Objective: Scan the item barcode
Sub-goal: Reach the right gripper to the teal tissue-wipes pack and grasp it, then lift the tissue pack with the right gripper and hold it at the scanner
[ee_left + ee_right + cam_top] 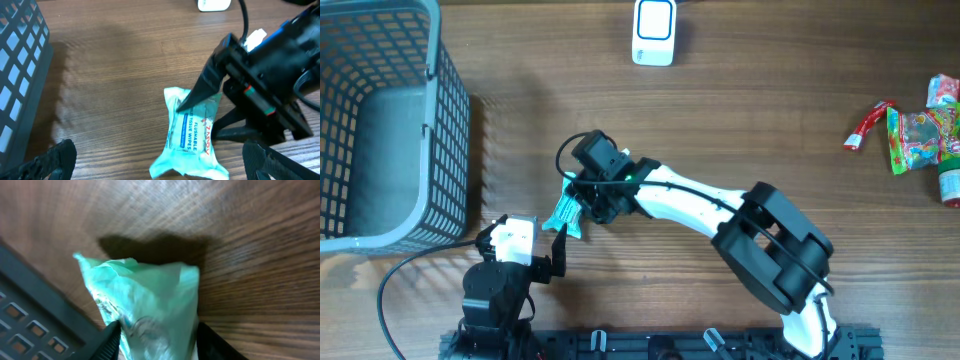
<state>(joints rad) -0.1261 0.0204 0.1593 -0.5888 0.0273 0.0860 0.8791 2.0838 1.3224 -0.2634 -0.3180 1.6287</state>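
The item is a teal packet of flushable wipes [565, 212] lying near the middle of the wooden table. My right gripper [582, 205] comes at it from the right, and its two black fingers press on the packet's two sides [150, 300]. The left wrist view shows the packet [192, 135] with its near end raised slightly off the wood, between the right gripper's fingers [196, 120]. No barcode shows. My left gripper [160, 165] stands wide open just in front of the packet, with nothing between its fingers. A white scanner [654, 30] stands at the table's far edge.
A grey mesh basket [450, 150] fills the far left corner, its wall close to the left arm [20, 75]. Several bright snack packets [920, 130] lie at the right edge. A black cable [390, 290] loops by the left arm's base.
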